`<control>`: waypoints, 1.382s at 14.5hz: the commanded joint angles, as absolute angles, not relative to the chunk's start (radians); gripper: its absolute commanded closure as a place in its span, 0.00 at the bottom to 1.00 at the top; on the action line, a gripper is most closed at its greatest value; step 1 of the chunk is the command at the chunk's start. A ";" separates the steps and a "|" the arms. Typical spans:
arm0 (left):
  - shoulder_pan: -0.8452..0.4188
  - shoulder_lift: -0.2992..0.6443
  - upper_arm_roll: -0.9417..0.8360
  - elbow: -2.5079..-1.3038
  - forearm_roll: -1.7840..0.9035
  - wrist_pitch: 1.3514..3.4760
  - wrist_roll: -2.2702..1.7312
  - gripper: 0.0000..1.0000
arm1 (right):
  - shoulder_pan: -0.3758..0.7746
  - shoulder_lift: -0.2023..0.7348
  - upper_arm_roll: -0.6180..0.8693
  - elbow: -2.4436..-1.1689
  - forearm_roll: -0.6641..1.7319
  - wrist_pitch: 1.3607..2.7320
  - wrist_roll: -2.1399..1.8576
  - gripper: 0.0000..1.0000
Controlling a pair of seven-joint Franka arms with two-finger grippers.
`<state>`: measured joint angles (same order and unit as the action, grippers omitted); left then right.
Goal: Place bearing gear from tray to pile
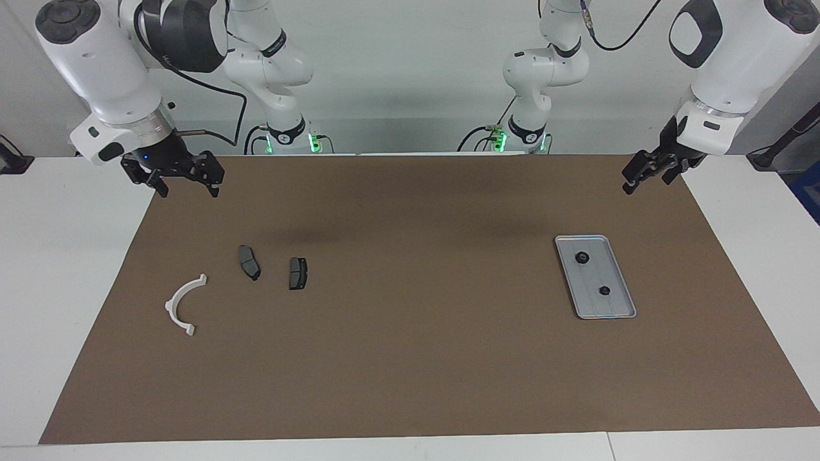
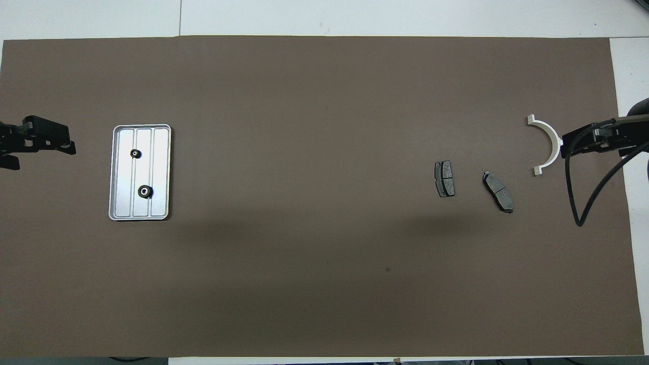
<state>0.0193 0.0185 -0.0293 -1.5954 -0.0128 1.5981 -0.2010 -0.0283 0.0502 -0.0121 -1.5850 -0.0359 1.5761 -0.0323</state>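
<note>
We see two small black bearing gears lying in the tray (image 1: 624, 282), both untouched: the gear nearer to the robots (image 1: 582, 258) and the gear farther from them (image 1: 603, 291), apart from each other along the tray's length. The tray rests flat on the brown mat (image 1: 410, 358) toward the left arm's end of the table. Our left gripper (image 1: 648, 174) hangs in the air over the mat's edge, nearer the robots than the tray and well apart from it, jaws spread and holding nothing.

The pile lies toward the right arm's end: two dark brake pads (image 1: 249, 262) (image 1: 298, 273) side by side, and the white half-ring bracket (image 1: 184, 303) farther from the robots. Our right gripper (image 1: 186, 181) waits above the mat's edge, well clear of the pile, fingers parted and empty.
</note>
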 commanded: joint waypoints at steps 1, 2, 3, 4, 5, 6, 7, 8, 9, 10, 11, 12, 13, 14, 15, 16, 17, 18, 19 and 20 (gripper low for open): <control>0.015 -0.003 -0.028 -1.618 0.005 1.617 -0.189 0.00 | -0.034 0.029 -0.009 -1.608 -0.040 1.588 -0.035 0.00; 0.015 -0.002 -0.026 -1.617 0.005 1.621 -0.189 0.00 | -0.034 0.029 -0.008 -1.608 -0.040 1.588 -0.035 0.00; 0.014 -0.003 -0.028 -1.618 0.005 1.621 -0.189 0.00 | -0.034 0.029 -0.009 -1.608 -0.040 1.588 -0.035 0.00; 0.014 -0.003 -0.028 -1.618 0.005 1.620 -0.187 0.00 | -0.034 0.029 -0.009 -1.609 -0.040 1.589 -0.035 0.00; 0.015 -0.003 -0.028 -1.618 0.005 1.623 -0.187 0.00 | -0.034 0.029 -0.009 -1.608 -0.040 1.589 -0.035 0.00; 0.015 -0.003 -0.028 -1.618 0.005 1.615 -0.196 0.00 | -0.034 0.029 -0.009 -1.608 -0.040 1.589 -0.037 0.00; 0.015 -0.003 -0.028 -1.618 0.005 1.618 -0.198 0.00 | -0.034 0.029 -0.009 -1.608 -0.040 1.589 -0.037 0.00; 0.015 -0.003 -0.028 -1.618 0.005 1.614 -0.198 0.00 | -0.035 0.029 -0.009 -1.608 -0.040 1.589 -0.037 0.00; 0.020 -0.011 -0.026 -1.624 0.005 1.596 -0.198 0.00 | -0.035 0.029 -0.009 -1.608 -0.040 1.589 -0.038 0.00; 0.026 -0.015 -0.028 -1.626 0.005 1.588 -0.195 0.00 | -0.035 0.029 -0.009 -1.608 -0.040 1.589 -0.037 0.00; 0.025 -0.017 -0.029 -1.629 0.002 1.589 -0.198 0.00 | -0.035 0.029 -0.009 -1.608 -0.040 1.589 -0.037 0.00; 0.025 -0.018 -0.029 -1.635 -0.002 1.591 -0.196 0.00 | -0.035 0.029 -0.009 -1.608 -0.040 1.589 -0.037 0.00; 0.017 -0.032 -0.028 -1.664 0.000 1.607 -0.202 0.00 | -0.035 0.029 -0.009 -1.608 -0.040 1.589 -0.037 0.00; 0.014 -0.047 -0.026 -1.704 -0.002 1.646 -0.209 0.00 | -0.035 0.029 -0.009 -1.608 -0.040 1.589 -0.037 0.00; 0.017 -0.066 -0.028 -1.756 -0.002 1.723 -0.210 0.00 | -0.035 0.029 -0.009 -1.609 -0.040 1.589 -0.037 0.00; 0.020 -0.098 -0.029 -1.838 -0.002 1.799 -0.212 0.00 | -0.035 0.029 -0.009 -1.608 -0.040 1.589 -0.037 0.00; 0.015 -0.106 -0.029 -1.889 -0.002 1.859 -0.213 0.00 | -0.035 0.029 -0.009 -1.609 -0.040 1.589 -0.035 0.00; 0.014 -0.095 -0.028 -1.897 -0.002 1.877 -0.213 0.00 | -0.035 0.029 -0.009 -1.608 -0.040 1.589 -0.035 0.00; 0.018 -0.086 -0.029 -1.896 -0.002 1.887 -0.212 0.00 | -0.035 0.029 -0.009 -1.608 -0.040 1.589 -0.035 0.00; 0.023 -0.069 -0.029 -1.901 -0.002 1.893 -0.212 0.00 | -0.035 0.029 -0.009 -1.609 -0.040 1.591 -0.035 0.00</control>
